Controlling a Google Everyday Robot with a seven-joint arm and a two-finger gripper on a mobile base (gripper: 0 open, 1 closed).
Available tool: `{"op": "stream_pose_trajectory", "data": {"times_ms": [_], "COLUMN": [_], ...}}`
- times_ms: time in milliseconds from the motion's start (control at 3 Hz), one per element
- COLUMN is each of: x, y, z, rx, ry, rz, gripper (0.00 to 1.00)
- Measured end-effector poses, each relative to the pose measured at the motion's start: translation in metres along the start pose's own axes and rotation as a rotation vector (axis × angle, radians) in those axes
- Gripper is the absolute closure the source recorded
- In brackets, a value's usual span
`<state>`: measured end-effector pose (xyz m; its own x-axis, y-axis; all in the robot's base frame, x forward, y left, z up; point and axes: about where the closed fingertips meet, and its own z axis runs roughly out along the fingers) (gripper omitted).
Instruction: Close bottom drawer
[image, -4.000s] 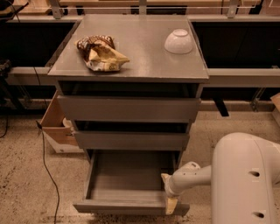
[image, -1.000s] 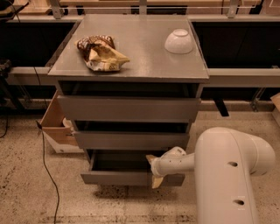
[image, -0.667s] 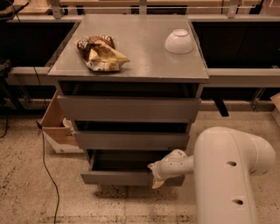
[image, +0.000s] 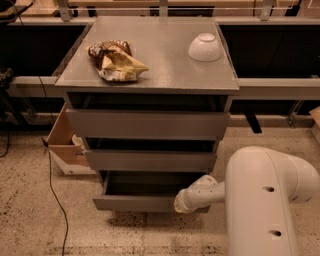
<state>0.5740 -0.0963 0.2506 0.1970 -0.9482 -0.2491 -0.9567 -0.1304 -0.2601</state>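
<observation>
Looking down from the front at a grey cabinet (image: 75, 102) with three drawers, set on a speckled floor (image: 30, 225). Its flat grey worktop (image: 165, 70) carries two things. A crumpled snack bag (image: 116, 61), brown and yellow, lies near the left edge, toward the front left corner. A white bowl (image: 204, 47) sits upside down near the right edge, about midway from front to back, well apart from the bag.

Below the front edge of the worktop, the top drawer (image: 147, 124) and the middle drawer (image: 150, 160) each show a plain grey front. The bottom drawer (image: 140, 202), the lowest and slimmest, stands partly pulled out, so that its shallow dark inside shows behind its front.

A thick white robot arm (image: 265, 200) reaches in from the lower right. Its gripper (image: 182, 204) is at the right part of the bottom drawer's front and seems to touch it; whether it is open or closed cannot be told, and it appears to hold nothing.

Left of the cabinet, under the worktop's left edge, an open cardboard box (image: 65, 145) rests on the floor, with a thin dark cable (image: 54, 195) trailing beside it.
</observation>
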Motion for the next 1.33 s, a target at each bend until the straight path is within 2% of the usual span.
{"op": "stream_pose_trajectory", "data": {"times_ms": [333,667,1333], "x": [0.001,0.026,0.085], "y": [0.001,-0.001,0.012], "z": [0.003,0.022,0.076], "rx": [0.001,0.038,0.067], "ry": [-0.001,0.009,0.046], "rz": [0.004,0.007,0.044], "gripper": [1.0,1.0,1.0]}}
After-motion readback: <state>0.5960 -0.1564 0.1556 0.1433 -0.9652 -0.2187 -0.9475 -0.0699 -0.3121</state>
